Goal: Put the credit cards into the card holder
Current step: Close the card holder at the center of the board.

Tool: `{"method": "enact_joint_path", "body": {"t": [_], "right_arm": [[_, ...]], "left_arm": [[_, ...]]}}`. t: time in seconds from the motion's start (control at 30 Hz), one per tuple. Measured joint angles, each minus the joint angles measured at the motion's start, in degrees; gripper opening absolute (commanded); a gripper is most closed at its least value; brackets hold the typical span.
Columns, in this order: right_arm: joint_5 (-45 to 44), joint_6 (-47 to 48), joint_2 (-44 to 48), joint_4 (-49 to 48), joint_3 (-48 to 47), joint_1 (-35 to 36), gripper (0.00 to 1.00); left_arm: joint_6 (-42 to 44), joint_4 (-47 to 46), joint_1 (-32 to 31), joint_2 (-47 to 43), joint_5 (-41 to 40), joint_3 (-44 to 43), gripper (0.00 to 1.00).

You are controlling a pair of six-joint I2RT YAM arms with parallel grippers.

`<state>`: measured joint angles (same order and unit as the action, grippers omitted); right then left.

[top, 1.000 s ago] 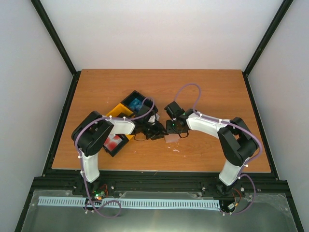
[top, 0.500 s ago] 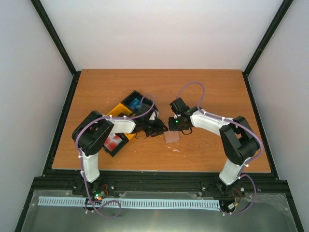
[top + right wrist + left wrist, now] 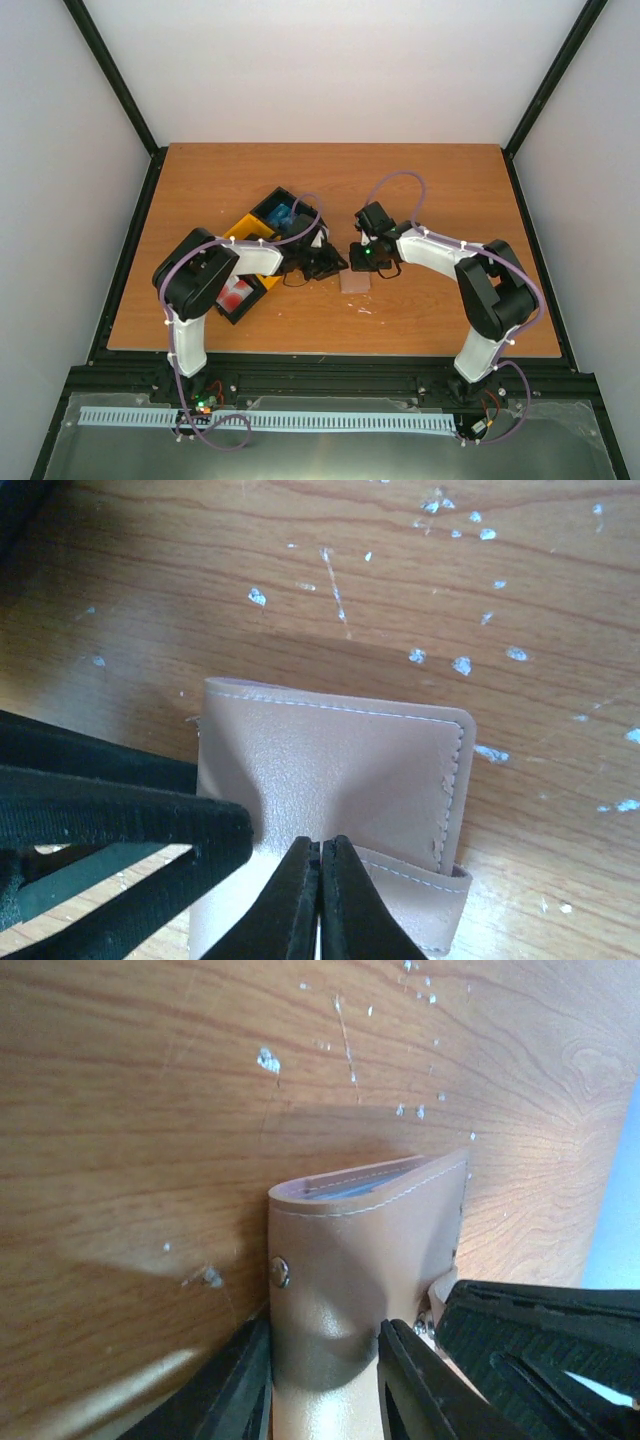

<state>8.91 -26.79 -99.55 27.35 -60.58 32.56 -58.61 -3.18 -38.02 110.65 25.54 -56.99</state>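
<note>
Near the table's [image 3: 450, 200] middle, left gripper [image 3: 325, 1338] clasps the card holder [image 3: 370, 1230] sides; closed right gripper [image 3: 320, 855] seemingly presses it steady.

Card holder [image 3: 350, 1250], near end out of frame

Top external: fixed, high above near edge, looks down on whole desk [image 3: 430, 180], far off. Left wrist: very close, looks along left claw [image 3: 325, 1365] at card holder [image 3: 370, 1250]. Right wrist: equally close, above right claw [image 3: 320, 865]. All three views share card holder and desk patch around it.
</note>
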Motion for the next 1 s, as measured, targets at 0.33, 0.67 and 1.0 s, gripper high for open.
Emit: {"method": "enact_joint_path", "body": {"t": [0.33,0.67,1.0], "right_arm": [[0.17,0.5,1.46,1.42,0.17,-0.17,0.03],[1.75,0.48,1.62,0.87,2.29,-0.17,0.03],[0.52,-0.68,3.63,-2.97,5.03,-0.17,0.03]], "left_arm": [[0.02,-0.39,-0.07,0.61,-1.84,-0.85,0.31],[0.02,-0.72,-0.46,0.61,-2.97,-0.85,0.32],[0.0,-0.83,-0.74,0.61,-3.15,-0.85,0.33]]}}
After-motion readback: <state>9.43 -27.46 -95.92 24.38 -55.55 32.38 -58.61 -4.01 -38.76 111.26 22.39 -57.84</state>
